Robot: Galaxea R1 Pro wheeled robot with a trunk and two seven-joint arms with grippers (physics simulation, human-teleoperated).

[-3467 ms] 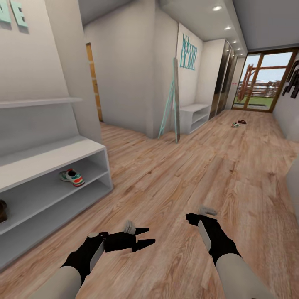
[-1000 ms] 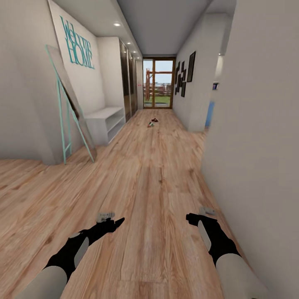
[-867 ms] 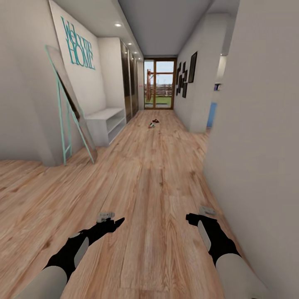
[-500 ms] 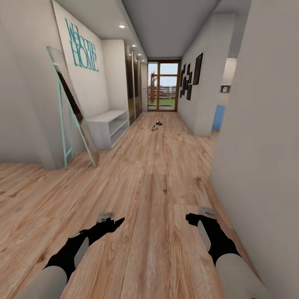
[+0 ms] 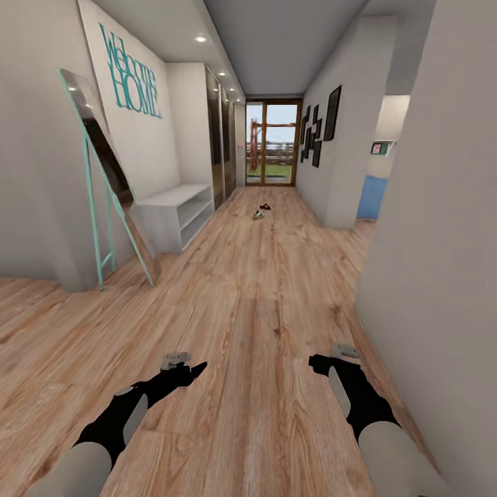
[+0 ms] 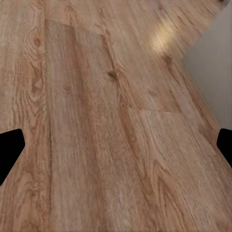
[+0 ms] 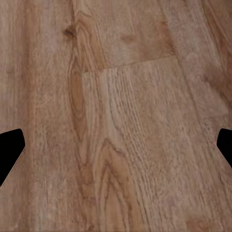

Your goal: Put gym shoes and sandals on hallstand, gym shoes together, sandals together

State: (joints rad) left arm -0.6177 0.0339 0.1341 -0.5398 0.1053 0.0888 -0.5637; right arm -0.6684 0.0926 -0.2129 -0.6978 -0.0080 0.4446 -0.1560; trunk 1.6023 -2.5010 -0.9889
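Far down the corridor floor (image 5: 255, 304), two small things lie close together: a white and green gym shoe (image 5: 257, 215) and, just beyond it, a dark brown sandal (image 5: 265, 206). At this distance I make out no detail. The hallstand is out of view. My left gripper (image 5: 197, 370) and right gripper (image 5: 316, 362) hang low over the planks in front of me, far from the shoes. In the left wrist view the left gripper (image 6: 116, 150) has its black fingertips wide apart, with bare floor between them. The right gripper (image 7: 116, 150) looks the same in the right wrist view.
A white bench unit (image 5: 176, 210) with open shelves stands against the left wall under a teal sign. A teal-framed leaning mirror (image 5: 110, 200) is nearer on the left. A grey wall (image 5: 442, 262) runs close on my right. A glass door (image 5: 268, 143) ends the corridor.
The view has swung right, away from the hallstand holding a gym shoe, and now looks down the corridor. Over the last second it has crept forward. Both arms keep their pose.
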